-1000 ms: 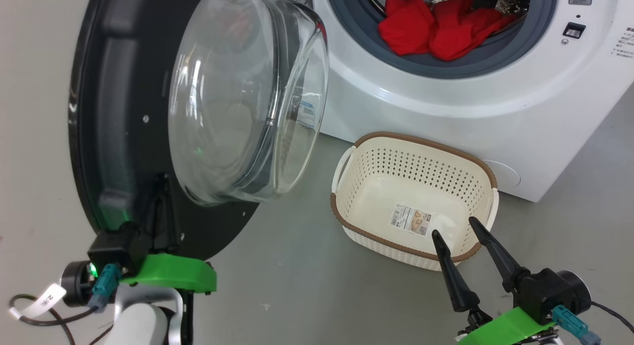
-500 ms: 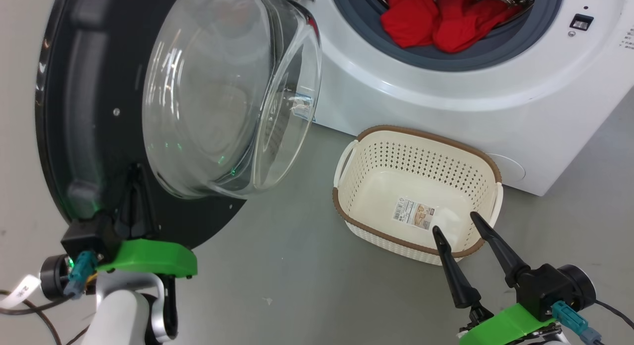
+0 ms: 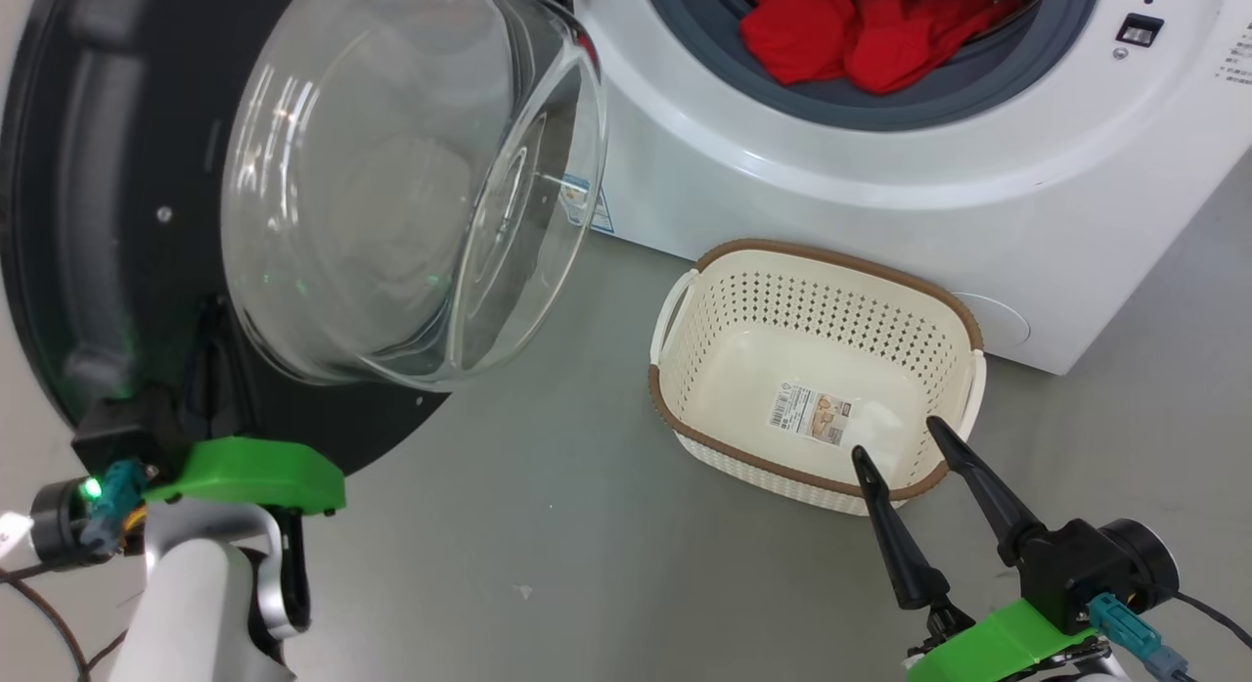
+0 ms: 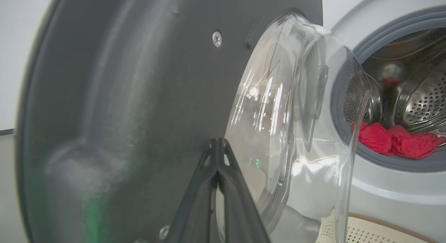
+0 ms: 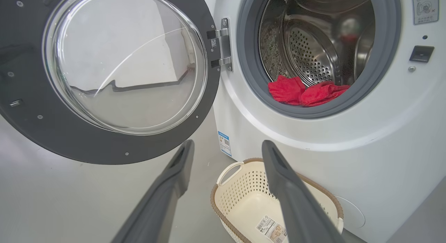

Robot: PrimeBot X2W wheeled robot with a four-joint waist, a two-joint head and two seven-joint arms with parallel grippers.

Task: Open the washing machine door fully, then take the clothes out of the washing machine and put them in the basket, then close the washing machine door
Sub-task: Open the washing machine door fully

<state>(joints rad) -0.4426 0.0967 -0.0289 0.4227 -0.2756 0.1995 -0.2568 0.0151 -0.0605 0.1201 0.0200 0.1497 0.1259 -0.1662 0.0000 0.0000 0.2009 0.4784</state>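
1. Now the washing machine door (image 3: 88, 222) stands swung well out from the washing machine (image 3: 782, 183), its black inner face and glass bowl (image 3: 391, 173) turned toward the head camera. Set against the basket (image 3: 812, 310), which has hardly shifted in the view, the door sits farther left than a second ago, so it has opened wider.
2. The left gripper (image 3: 208, 315) has its two fingers pressed together, tips against the door's black inner face just beside the edge of the bowl. It has travelled left with the door and is clamped on nothing, which reads as pushing rather than gripping.
3. The right gripper (image 3: 896, 437) has its fingers apart and holds nothing. It hangs over the near rim of the basket, where it was a second ago.
4. The clothes (image 3: 861, 36) remain a red bundle at the front lip of the drum, resting on the grey seal (image 3: 880, 110). The basket sits on the floor (image 3: 548, 525) just in front of the machine, with nothing in it but its paper label.
5. Judged from this, the opening step is nearly finished: from the right wrist the mouth of the drum looks unobstructed. Taking out the clothes has not begun, and the free right gripper looks best placed for it. The door might drift back once the push ends.
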